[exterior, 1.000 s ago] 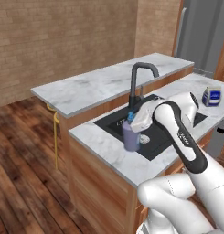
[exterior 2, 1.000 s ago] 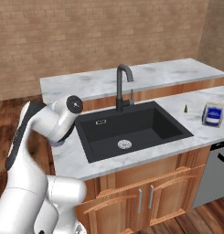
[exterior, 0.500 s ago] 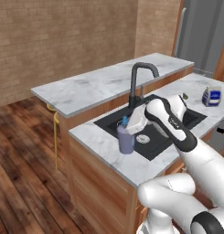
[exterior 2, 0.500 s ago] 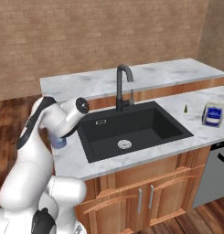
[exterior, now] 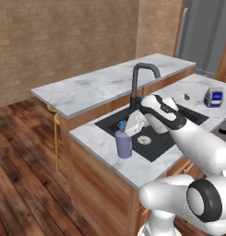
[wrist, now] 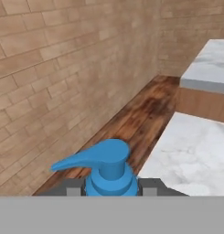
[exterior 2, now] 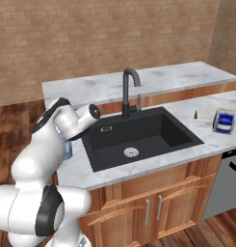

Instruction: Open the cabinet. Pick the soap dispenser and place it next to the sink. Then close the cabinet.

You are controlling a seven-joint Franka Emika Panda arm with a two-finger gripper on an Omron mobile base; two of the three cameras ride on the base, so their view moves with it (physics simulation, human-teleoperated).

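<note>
We held the soap dispenser (exterior: 124,143) in the closed hand (exterior: 131,127), upright at frame center; lower it squarely onto the counter (exterior: 101,142).

Brick wall (exterior: 63,41), dark plank floor (exterior: 22,184).

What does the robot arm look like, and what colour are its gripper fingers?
The arm is glossy white, built of rounded, thick segments. Its joints carry dark bands, and a dark grey disc marks the joint near the base in the left base view. The gripper is a pale, blocky hand; in the hand view its fingertips are small and dark grey. No loose cables are visible.
</note>
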